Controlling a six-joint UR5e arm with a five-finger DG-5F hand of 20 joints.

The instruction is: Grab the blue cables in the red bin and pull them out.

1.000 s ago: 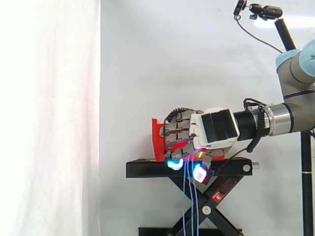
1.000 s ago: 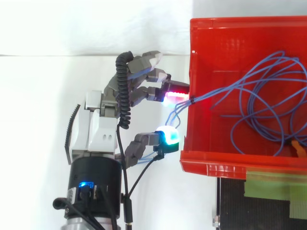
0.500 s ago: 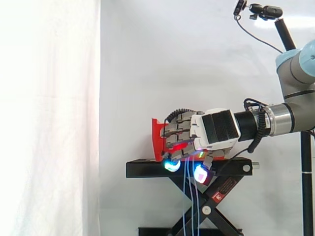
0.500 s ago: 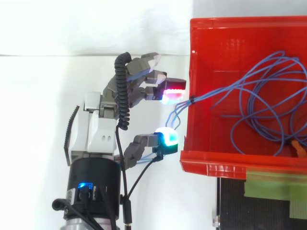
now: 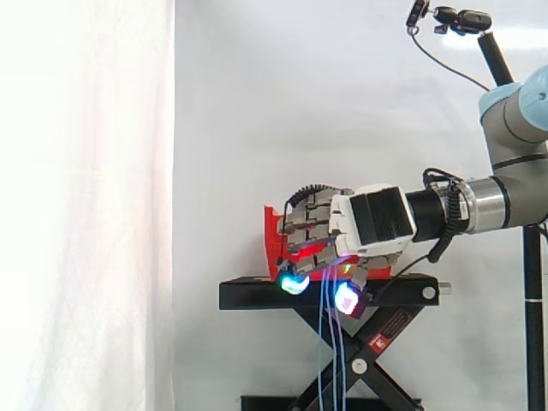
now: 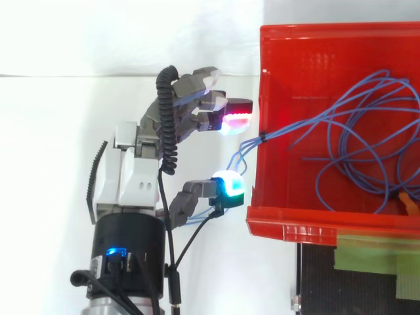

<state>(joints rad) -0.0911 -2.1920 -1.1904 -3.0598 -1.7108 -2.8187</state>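
Mostly the thin blue cables (image 6: 264, 137) lie looped inside the red plastic bin (image 6: 315, 226); a few strands hang over its left wall. Just left of that wall is the robot hand (image 6: 134, 170), fingers (image 6: 233, 121) loosely bent and apart from the thumb, pinching nothing

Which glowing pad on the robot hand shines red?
The upper pad in the top view, beside the wall of the red plastic bin; the lower pad glows cyan-green.

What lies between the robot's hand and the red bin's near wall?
In the top view, the blue cables cross that gap, coming over the red bin's wall towards the hand.
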